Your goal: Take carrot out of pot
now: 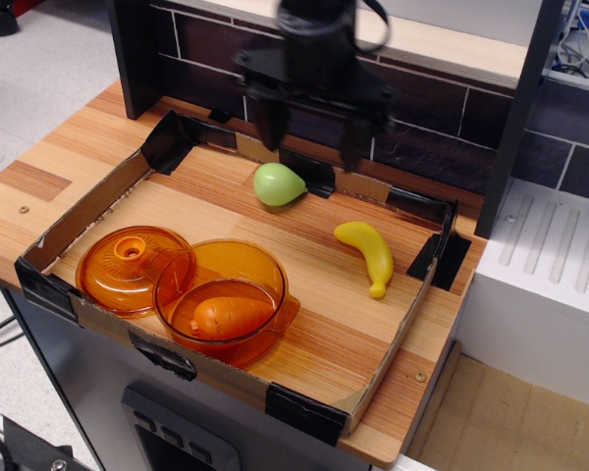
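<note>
The orange carrot (pixel 230 315) lies inside the translucent amber pot (pixel 219 265), which stands at the front of the cardboard tray (pixel 88 205). My black gripper (pixel 312 135) hangs high at the back of the tray, above and just right of the green pear (pixel 277 184). Its two fingers are spread wide and hold nothing. It is well away from the pot and carrot and looks blurred with motion.
The matching orange lid (pixel 128 263) with a centre knob lies left of the pot, touching it. A yellow banana (pixel 368 254) lies at the right of the tray. A dark tiled wall stands behind, a white appliance (pixel 540 285) to the right.
</note>
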{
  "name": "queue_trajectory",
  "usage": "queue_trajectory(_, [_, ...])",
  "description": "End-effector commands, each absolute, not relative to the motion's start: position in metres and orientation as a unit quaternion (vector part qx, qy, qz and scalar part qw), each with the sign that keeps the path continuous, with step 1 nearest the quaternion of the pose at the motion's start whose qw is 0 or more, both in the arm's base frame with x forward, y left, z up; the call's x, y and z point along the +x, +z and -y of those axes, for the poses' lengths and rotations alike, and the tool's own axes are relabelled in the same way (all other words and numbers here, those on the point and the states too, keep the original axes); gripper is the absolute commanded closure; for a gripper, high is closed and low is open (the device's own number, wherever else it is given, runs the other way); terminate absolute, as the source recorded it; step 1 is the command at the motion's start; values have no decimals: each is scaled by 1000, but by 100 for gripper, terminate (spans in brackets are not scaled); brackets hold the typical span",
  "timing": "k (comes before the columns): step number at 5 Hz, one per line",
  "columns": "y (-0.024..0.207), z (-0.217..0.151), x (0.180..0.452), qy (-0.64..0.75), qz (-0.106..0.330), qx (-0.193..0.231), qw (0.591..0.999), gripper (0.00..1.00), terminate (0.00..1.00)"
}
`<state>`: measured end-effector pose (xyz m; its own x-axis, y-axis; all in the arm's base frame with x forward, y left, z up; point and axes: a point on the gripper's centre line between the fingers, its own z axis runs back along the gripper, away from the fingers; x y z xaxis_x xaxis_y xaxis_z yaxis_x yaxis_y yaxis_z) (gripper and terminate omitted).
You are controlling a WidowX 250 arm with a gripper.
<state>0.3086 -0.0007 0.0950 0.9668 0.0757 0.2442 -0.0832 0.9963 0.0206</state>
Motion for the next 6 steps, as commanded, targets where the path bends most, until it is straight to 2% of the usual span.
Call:
queue_trajectory(1, [115, -20, 272, -57, 103, -8, 993, 0, 0])
queue_trajectory(2, [105, -30, 255, -120, 51, -12, 991, 0, 0])
queue_trajectory(4, [77, -30, 238, -183, 35, 2, 982, 0, 0])
queue_trajectory(6, [52, -25, 227, -185, 33, 9, 982, 0, 0])
